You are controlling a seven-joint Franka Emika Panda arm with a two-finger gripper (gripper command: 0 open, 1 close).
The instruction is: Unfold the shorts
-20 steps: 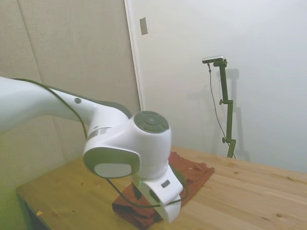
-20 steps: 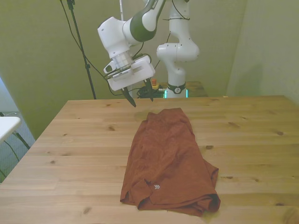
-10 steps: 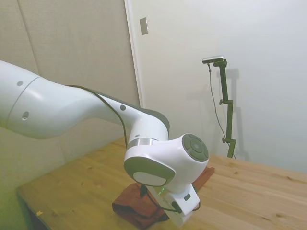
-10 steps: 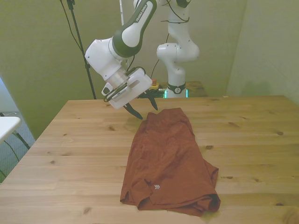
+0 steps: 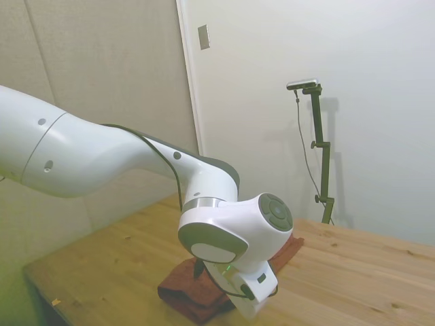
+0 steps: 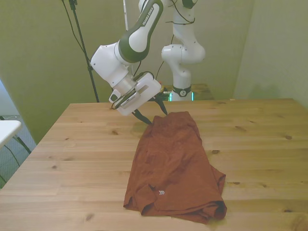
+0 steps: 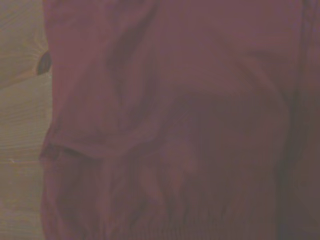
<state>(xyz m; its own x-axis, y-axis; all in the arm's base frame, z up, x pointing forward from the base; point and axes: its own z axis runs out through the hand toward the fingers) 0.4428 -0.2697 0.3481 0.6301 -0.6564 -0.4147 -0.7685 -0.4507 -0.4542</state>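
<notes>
The shorts (image 6: pixel 174 166) lie folded on the table (image 6: pixel 72 159), a rust-brown heap somewhat right of the table's middle in the front view. Their long axis runs from the far edge toward the near edge, drifting a little to the front view's right as it comes nearer. The far end is narrow and flat; the near end is broader and bunched, with layers doubled under at the near right corner and a small pale logo near the near left edge. In the wrist view the cloth (image 7: pixel 175 120) fills nearly the whole patch, creased and blurred, with a strip of bare wood at one side.

The pincer (image 6: pixel 155 113) stands at the far left corner of the shorts, tilted, its two dark fingers spread apart with nothing between them. One fingertip (image 6: pixel 147 121) looks to be at or just above the cloth's far edge; whether it touches I cannot tell. So the garment stretches away from the pincer toward the near side, and the coming grasp would likely take that far corner layer. In the side view the arm's bulk hides all but one dark finger of the pincer, and only the ends of the shorts (image 5: pixel 182 293) show around it.

There are no containers on the table.
</notes>
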